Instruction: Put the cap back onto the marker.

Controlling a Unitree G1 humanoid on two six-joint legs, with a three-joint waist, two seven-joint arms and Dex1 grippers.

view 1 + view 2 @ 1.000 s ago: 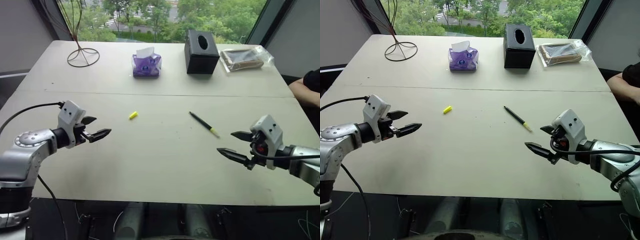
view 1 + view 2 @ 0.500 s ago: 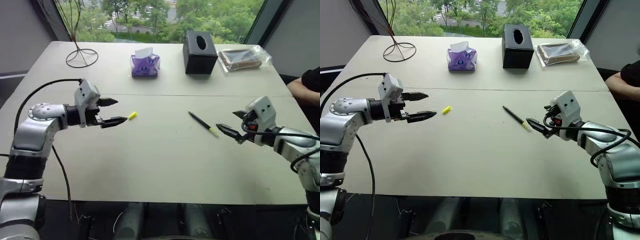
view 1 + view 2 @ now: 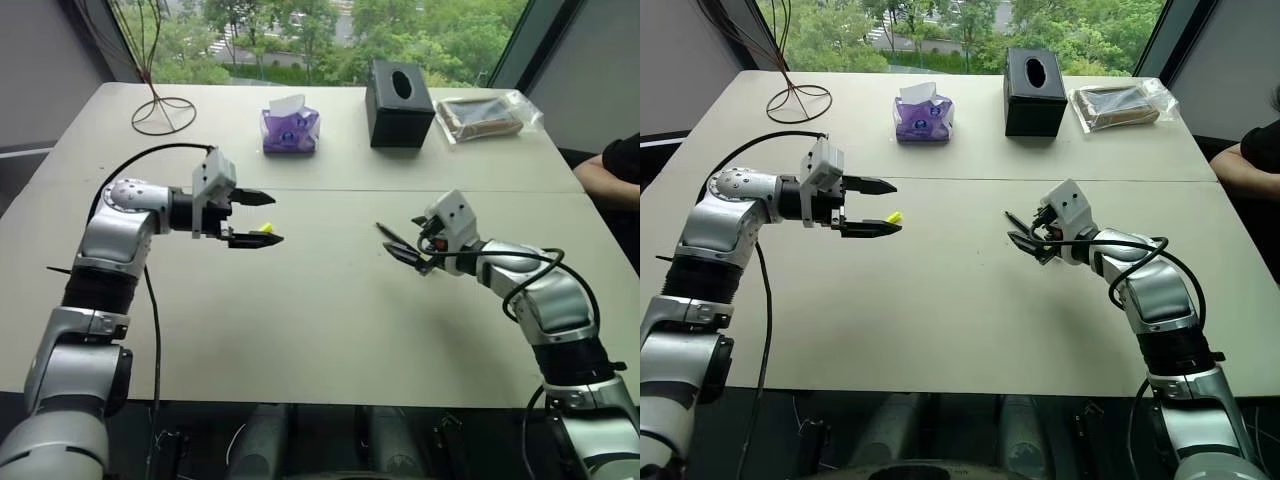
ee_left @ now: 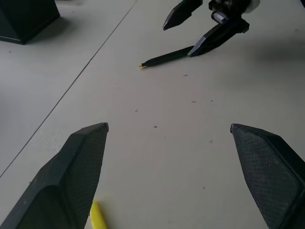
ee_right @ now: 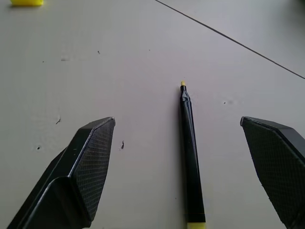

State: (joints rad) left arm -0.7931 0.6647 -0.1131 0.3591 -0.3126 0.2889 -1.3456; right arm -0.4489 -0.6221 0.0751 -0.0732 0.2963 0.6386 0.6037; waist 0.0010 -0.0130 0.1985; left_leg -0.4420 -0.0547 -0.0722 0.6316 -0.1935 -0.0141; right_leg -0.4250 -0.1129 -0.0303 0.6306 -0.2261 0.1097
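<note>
Both arms have reached in: left gripper (image 3: pixel 262 219) straddles the cap (image 3: pixel 264 228), right gripper (image 5: pixel 190 157) the marker (image 5: pixel 190 152), fingers wide; both apparently lie ungrasped on the tabletop (image 3: pixel 320 320), capping undone.

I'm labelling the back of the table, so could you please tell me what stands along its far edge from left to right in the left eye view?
Wire stand → purple tissue pack → black tissue box → clear plastic bag.
</note>
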